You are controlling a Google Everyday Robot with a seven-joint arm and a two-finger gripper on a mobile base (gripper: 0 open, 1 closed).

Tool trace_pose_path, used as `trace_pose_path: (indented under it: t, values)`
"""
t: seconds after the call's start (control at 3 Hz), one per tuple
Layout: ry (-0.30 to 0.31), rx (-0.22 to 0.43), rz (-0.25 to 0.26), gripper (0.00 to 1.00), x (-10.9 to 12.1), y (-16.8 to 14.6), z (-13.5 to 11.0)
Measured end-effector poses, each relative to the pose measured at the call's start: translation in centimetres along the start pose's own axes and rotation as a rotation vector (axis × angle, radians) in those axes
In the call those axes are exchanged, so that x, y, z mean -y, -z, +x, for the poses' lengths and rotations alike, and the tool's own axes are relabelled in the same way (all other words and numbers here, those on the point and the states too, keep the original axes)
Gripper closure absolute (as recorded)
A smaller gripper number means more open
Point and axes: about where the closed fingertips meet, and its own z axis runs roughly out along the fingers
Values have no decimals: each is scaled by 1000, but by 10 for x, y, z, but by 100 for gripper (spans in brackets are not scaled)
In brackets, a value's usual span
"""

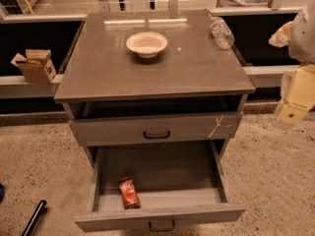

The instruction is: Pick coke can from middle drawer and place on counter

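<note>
Cabinet viewed from above and in front, at the approach step of the task. The middle drawer (pixel 158 216) is pulled fully out, exposing its deep tray. The coke can (pixel 129 192) lies on its side on the tray floor, left of centre and close behind the drawer front, with its long axis running roughly front to back. Nothing else is visible in the tray.

Above it, the drawer front with the pale scratch (pixel 123 129) stands only slightly ajar. The counter (pixel 108 68) carries a white bowl (pixel 146 44) near its back centre and a clear plastic bottle (pixel 221 32) lying at its back right corner. The front half of the slab is bare.

The hand (pixel 294 100) appears as a cream-coloured body at the right edge of the view, level with the cabinet's upper part. It is well apart from the can and carries nothing that can be seen. Whether it is spread or pressed together cannot be told.

Judged step: reach not yet begun, can not yet grasped. The next move calls for bringing the hand leftward and down into the tray, clear of the drawer's right wall and of the scratched front overhead. It must then align across the can's narrow width. The lying can may roll sideways if nudged.
</note>
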Motion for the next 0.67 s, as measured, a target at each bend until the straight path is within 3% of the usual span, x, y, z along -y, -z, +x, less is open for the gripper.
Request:
trace_pose_path:
  t: [0.33, 0.67]
  values:
    - [0, 0, 2, 0, 0, 0, 0]
    - [7, -2, -57, 0, 2, -61, -19]
